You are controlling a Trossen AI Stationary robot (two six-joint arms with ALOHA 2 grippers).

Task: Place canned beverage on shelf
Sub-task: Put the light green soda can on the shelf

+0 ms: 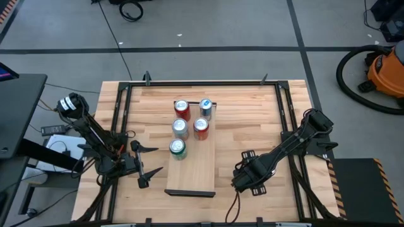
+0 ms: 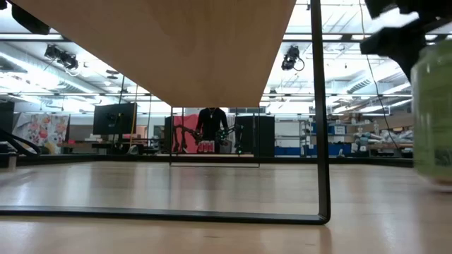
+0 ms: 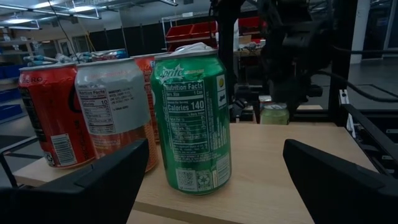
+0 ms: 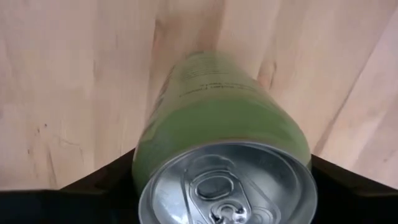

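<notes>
The shelf (image 1: 199,170) is a long light-wood board on dark end frames at the table's middle. Several cans stand upright on its far half, among them a green Sprite can (image 1: 178,148), also in the left wrist view (image 3: 193,118). My left gripper (image 1: 142,166) is open and empty, level, left of the shelf and facing the Sprite can. My right gripper (image 1: 248,180) points down right of the shelf, shut on a pale-green can (image 4: 224,124). That can is hidden under the gripper in the high view and shows in the low view (image 2: 432,113). My right gripper pinches the pale-green can between its two fingers, on opposite sides of the wall just below the top rim (image 4: 140,171). The fingers come from above, pointing down. The can is upright, its pull-tab top toward the wrist. I cannot tell whether its base touches the table.
The shelf's near half (image 1: 192,180) is bare board. Seen from table height, the board (image 2: 169,49) stands raised on a thin dark frame (image 2: 322,106). Black rails (image 1: 287,113) run along the table's left, right and far sides. A person (image 2: 212,127) stands far behind.
</notes>
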